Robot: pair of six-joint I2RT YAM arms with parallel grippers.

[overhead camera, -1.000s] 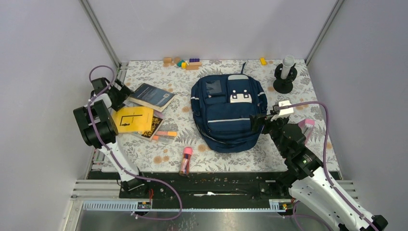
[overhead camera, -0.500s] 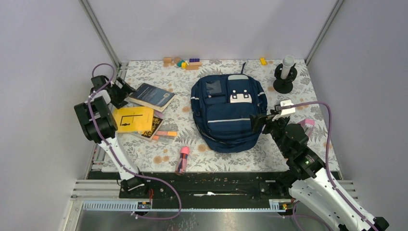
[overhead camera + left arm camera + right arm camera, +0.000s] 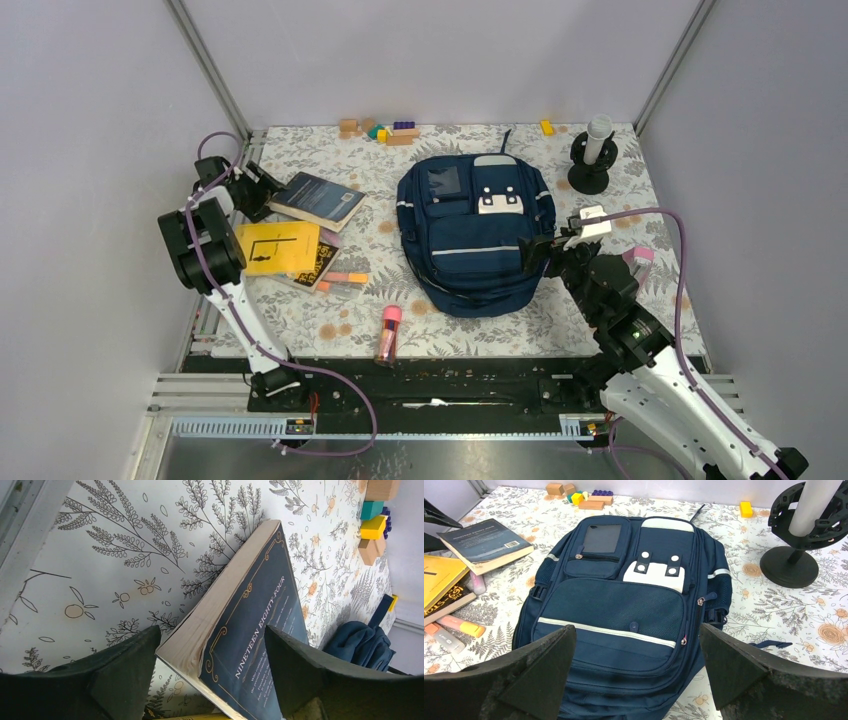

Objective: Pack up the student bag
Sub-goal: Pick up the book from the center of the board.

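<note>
The student bag [image 3: 473,235] lies flat in the middle of the table, navy blue, front pockets up, zips closed [image 3: 624,605]. My left gripper [image 3: 262,190] is at the far left, jaws open on either side of the near corner of a dark blue paperback [image 3: 260,610]. That corner sits between the fingers [image 3: 212,630], one fingertip [image 3: 145,645] just clear of the page edge. My right gripper [image 3: 537,255] stands open at the bag's lower right edge, its fingers wide apart over the lower front pocket [image 3: 637,626] with nothing held.
A yellow book [image 3: 275,247] on another book lies in front of the paperback, with highlighters [image 3: 345,277] beside them. A pink tube [image 3: 387,333] lies near the front edge. Coloured blocks [image 3: 380,129] line the back. A black stand [image 3: 592,155] holds a white cylinder at back right.
My left gripper has shifted a little toward the paperback's corner and its jaws have narrowed slightly. The right arm and the bag have not moved.
</note>
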